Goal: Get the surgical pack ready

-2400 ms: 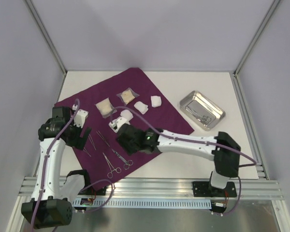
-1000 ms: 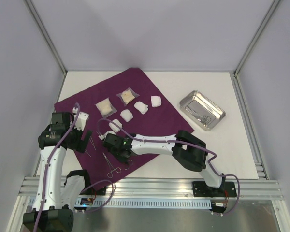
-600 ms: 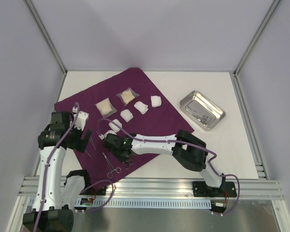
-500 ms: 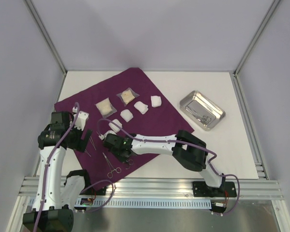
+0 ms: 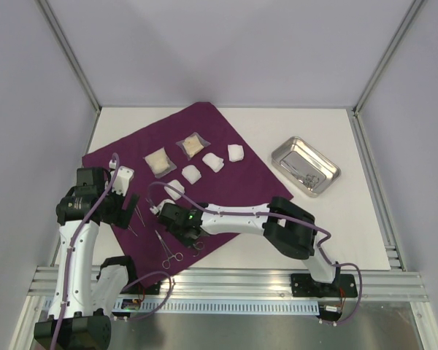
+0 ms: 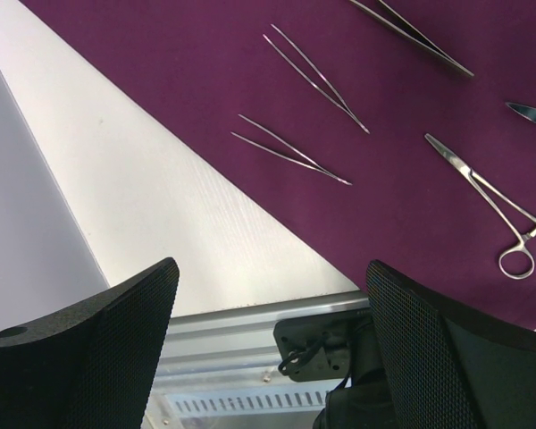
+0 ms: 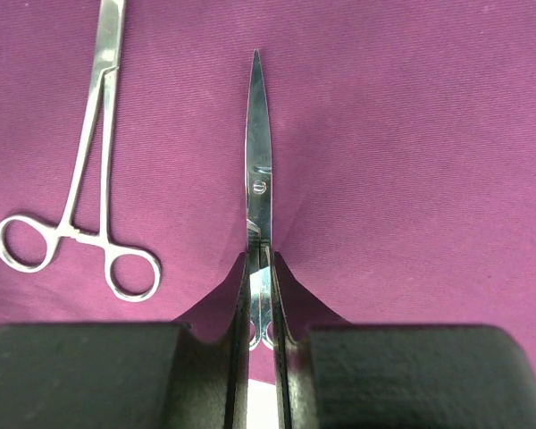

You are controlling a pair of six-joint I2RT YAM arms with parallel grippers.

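The dark-purple cloth [image 5: 131, 149] lies on the left half of the table. On it are two tan packets [image 5: 158, 162] and several white gauze pads [image 5: 213, 162]. The steel tray [image 5: 304, 166] stands off the cloth at the right. My right gripper [image 7: 260, 259] is shut on steel scissors [image 7: 259, 170] that lie on the cloth, tips pointing away; in the top view it [image 5: 181, 222] sits near the cloth's front edge. Forceps [image 7: 80, 179] lie just left of the scissors. My left gripper [image 6: 268, 357] is open and empty above the cloth's left edge.
Thin steel tweezers [image 6: 290, 150] and a second pair [image 6: 317, 79] lie on the cloth below my left gripper, with ring-handled forceps [image 6: 491, 201] to their right. The tray holds small steel items. The aluminium rail [image 5: 226, 281] runs along the near edge.
My right arm has folded back and its gripper has moved left and down onto the scissors near the cloth's front edge. The left arm has barely moved.
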